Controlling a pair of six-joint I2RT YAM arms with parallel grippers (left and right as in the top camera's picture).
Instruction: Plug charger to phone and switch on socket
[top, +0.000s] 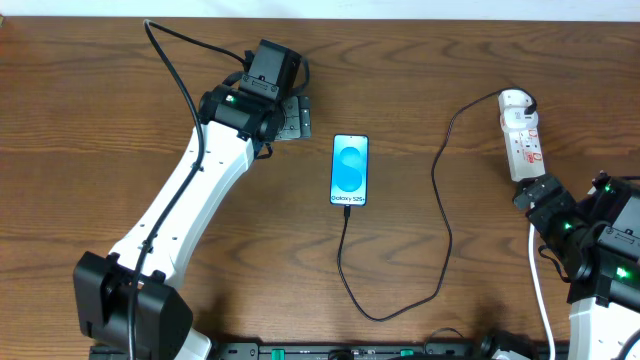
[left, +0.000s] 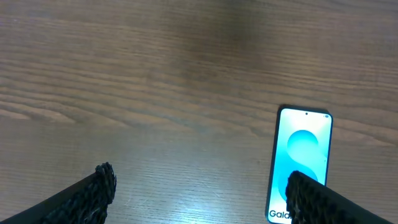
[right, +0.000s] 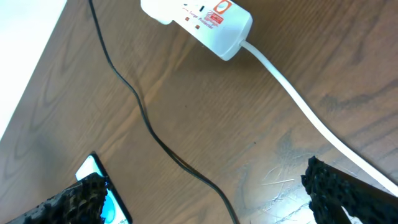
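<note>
The phone (top: 350, 168) lies face up mid-table, its blue screen lit. The charger (top: 443, 225), a thin black cable, runs from the phone's bottom edge, loops toward the front, then climbs to the far end of the socket (top: 525, 140), a white power strip at the right. My left gripper (top: 292, 120) hangs open just left of the phone. In the left wrist view the gripper (left: 202, 190) holds nothing and the phone (left: 301, 155) sits by the right finger. My right gripper (top: 540, 200) is open just in front of the socket. The right wrist view has this gripper (right: 205, 186) empty over the cable (right: 149, 124), with the socket (right: 205, 18) beyond.
The socket's thick white cord (right: 298, 99) runs back under my right arm toward the front edge. The left arm (top: 190, 190) stretches diagonally across the left half of the table. A black wire (top: 180, 70) arcs over that arm. Bare wood surrounds the phone.
</note>
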